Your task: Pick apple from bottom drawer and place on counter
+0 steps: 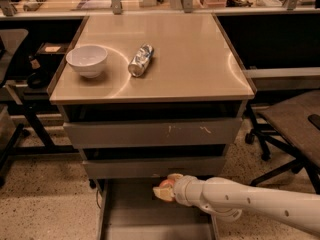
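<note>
so the gripper [168,187] is hanging low over the back of the open bottom drawer [131,218], jaws clamped on the apple [162,192]

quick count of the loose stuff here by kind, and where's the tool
bowl: 1
can: 1
apple: 1
total: 3
The bowl and the can are on the counter. The tool holds the apple over the open bottom drawer.
</note>
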{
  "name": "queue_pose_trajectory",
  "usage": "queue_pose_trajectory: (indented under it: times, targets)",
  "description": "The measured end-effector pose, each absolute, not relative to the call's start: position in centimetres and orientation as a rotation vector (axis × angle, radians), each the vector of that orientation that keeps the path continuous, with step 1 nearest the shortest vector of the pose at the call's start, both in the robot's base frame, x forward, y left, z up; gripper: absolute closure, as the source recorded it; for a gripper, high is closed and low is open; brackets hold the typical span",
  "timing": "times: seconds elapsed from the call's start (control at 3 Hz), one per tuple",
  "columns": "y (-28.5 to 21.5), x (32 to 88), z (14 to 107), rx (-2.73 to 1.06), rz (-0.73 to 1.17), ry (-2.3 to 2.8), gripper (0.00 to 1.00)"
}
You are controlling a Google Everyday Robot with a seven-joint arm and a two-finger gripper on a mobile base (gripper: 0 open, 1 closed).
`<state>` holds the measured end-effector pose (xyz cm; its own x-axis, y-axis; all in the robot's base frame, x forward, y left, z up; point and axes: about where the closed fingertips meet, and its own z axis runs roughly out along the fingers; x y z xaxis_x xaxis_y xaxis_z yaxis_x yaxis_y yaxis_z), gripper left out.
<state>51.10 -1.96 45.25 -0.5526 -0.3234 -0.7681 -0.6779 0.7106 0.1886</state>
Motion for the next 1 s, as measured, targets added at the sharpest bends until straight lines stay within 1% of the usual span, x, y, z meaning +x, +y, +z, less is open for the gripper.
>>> queue_pose_trajectory:
  times: [1.0]
  targets:
    - [-4.0, 50.0, 53.1, -0.801, 0.485, 2.125, 1.00]
